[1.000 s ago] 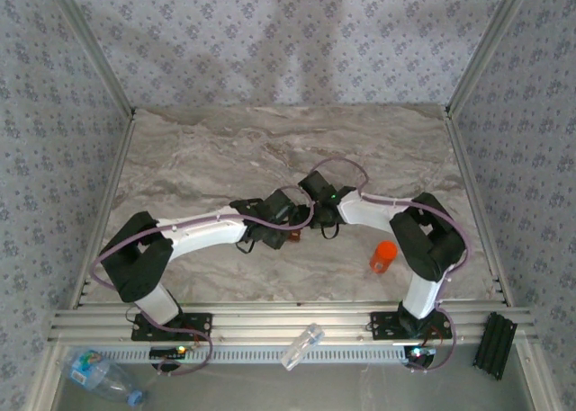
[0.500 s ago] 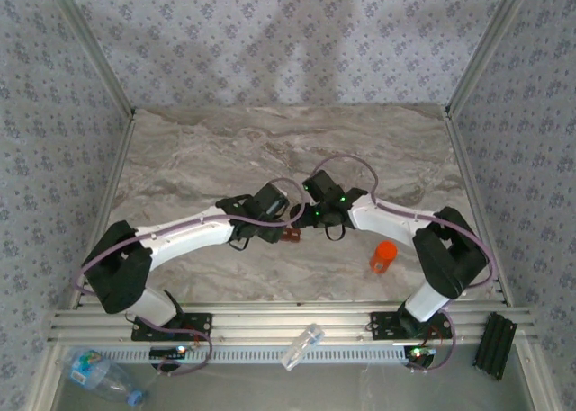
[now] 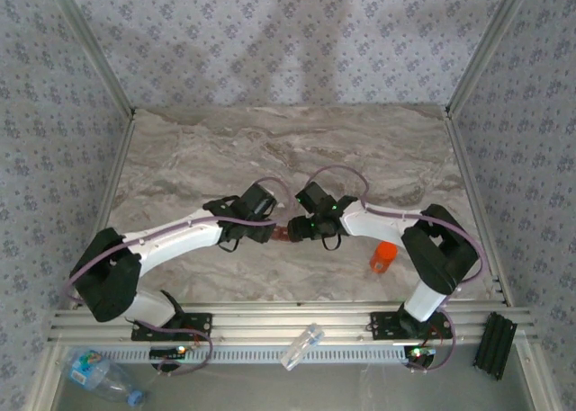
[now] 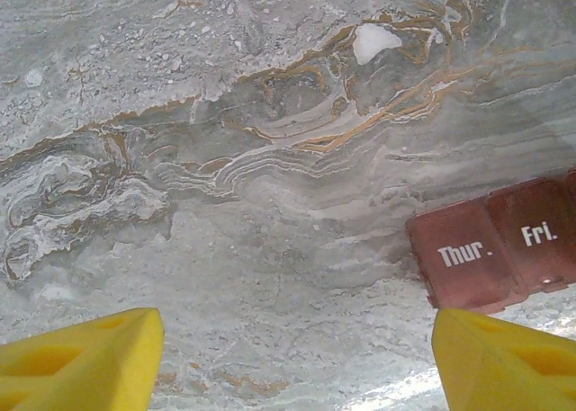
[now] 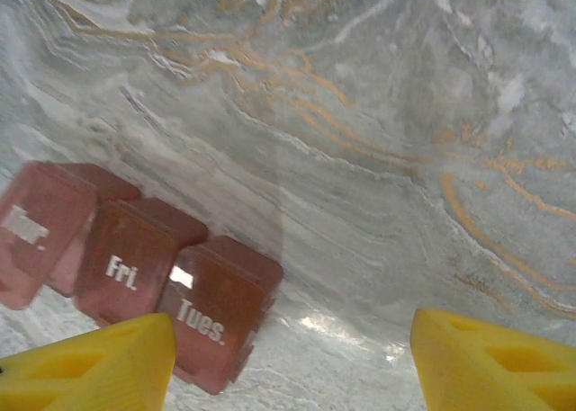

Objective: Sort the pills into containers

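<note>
Your L gripper [image 4: 288, 361] gapes empty by boxes [image 4: 493, 247] marked "Thur.", "Fri." R gripper [image 5: 288, 361] spread too, beside "Tues." box [image 5: 216, 314].

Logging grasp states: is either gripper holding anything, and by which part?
Nothing is held: the left gripper and right gripper have open jaws, and the red pill boxes lie ungripped.

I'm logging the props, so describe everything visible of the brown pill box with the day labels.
The pill box is a set of side-by-side compartments in reddish-brown, slightly translucent plastic, with shut lids and white day labels; Thur., Fri. and Tues. are readable. It lies flat on the marble table, between the open left hand and the open right hand, and neither grips it. Its contents cannot be seen.
</note>
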### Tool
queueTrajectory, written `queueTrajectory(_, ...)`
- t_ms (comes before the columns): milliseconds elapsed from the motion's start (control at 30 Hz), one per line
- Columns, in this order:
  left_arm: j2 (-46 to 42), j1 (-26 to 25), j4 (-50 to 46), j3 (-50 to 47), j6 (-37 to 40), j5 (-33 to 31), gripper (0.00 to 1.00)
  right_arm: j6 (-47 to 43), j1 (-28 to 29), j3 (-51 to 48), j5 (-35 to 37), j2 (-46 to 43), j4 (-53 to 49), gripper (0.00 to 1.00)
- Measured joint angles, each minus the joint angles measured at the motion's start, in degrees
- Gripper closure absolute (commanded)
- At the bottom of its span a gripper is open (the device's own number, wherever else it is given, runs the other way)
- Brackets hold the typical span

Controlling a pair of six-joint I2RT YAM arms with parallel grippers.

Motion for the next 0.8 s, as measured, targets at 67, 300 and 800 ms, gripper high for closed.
queueTrajectory(67,0.0,0.0,0.0,-0.2,0.0,0.2,0.22,0.0,0.0,-0.2,0.0,0.4,0.2,0.29)
queueTrajectory(300,0.0,0.0,0.5,-1.2,0.1,3.1,0.22,0.2,0.0,-0.2,-0.1,1.0,1.3,0.29)
queueTrajectory(800,1.5,-0.1,1.6,-3.5,0.0,9.0,0.22,1.0,0.0,-0.5,-0.1,1.2,2.8,0.29)
